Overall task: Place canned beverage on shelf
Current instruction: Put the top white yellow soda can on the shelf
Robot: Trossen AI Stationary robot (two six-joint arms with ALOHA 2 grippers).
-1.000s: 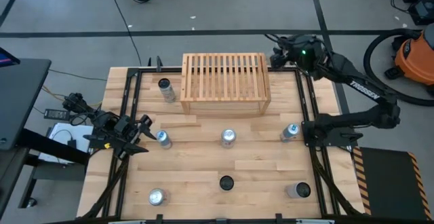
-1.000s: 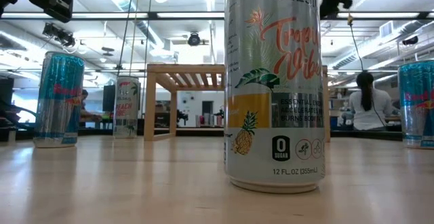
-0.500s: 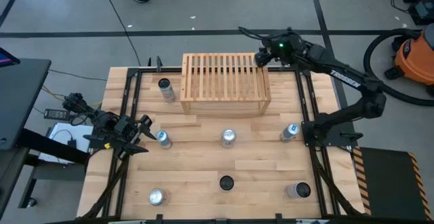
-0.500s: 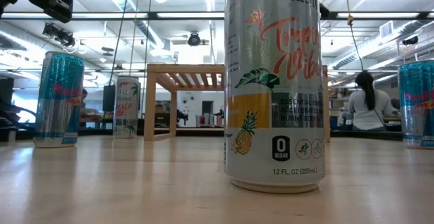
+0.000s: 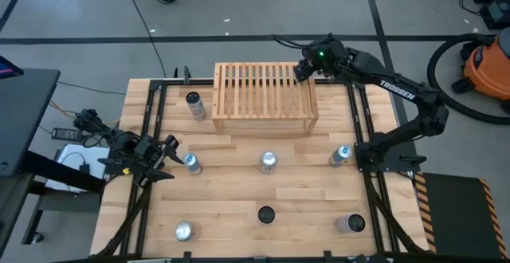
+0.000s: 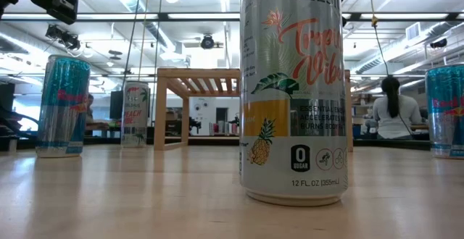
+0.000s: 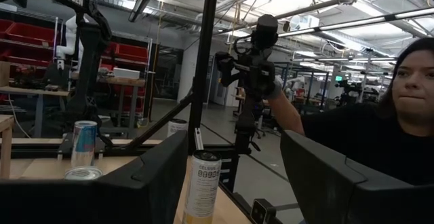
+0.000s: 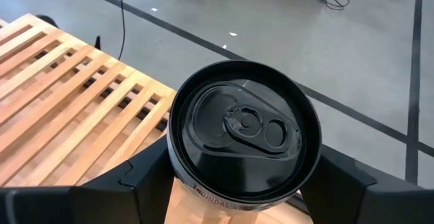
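Observation:
The wooden slatted shelf (image 5: pixel 263 96) stands at the table's far middle; it also shows in the low view (image 6: pixel 199 87) and the right wrist view (image 8: pixel 68 102). My right gripper (image 5: pixel 305 70) is shut on a black can (image 8: pixel 244 125), on the shelf's far right corner. My left gripper (image 5: pixel 166 155) is open and empty at the table's left side, next to a silver can (image 5: pixel 191 163) standing on the table. Its open fingers show in the left wrist view (image 7: pixel 234 183). My right gripper pinches the black can's side wall just below its top rim (image 8: pixel 178 157) between its two fingers (image 8: pixel 146 176), one on either side. The fingers come from the table's right side. The can is upright, top up, lowered onto the shelf top, clear of the table.
Several more cans stand on the table: one left of the shelf (image 5: pixel 195 104), three in a middle row (image 5: pixel 268 162), three near the front (image 5: pixel 265 213). A tall Celsius can (image 6: pixel 293 87) fills the low view. A person (image 7: pixel 400 108) is beyond the table's right edge.
My right gripper has carried the black can from just beyond the shelf's far right corner toward the table's left, to the shelf's far right corner. The can has stayed upright in the hold.

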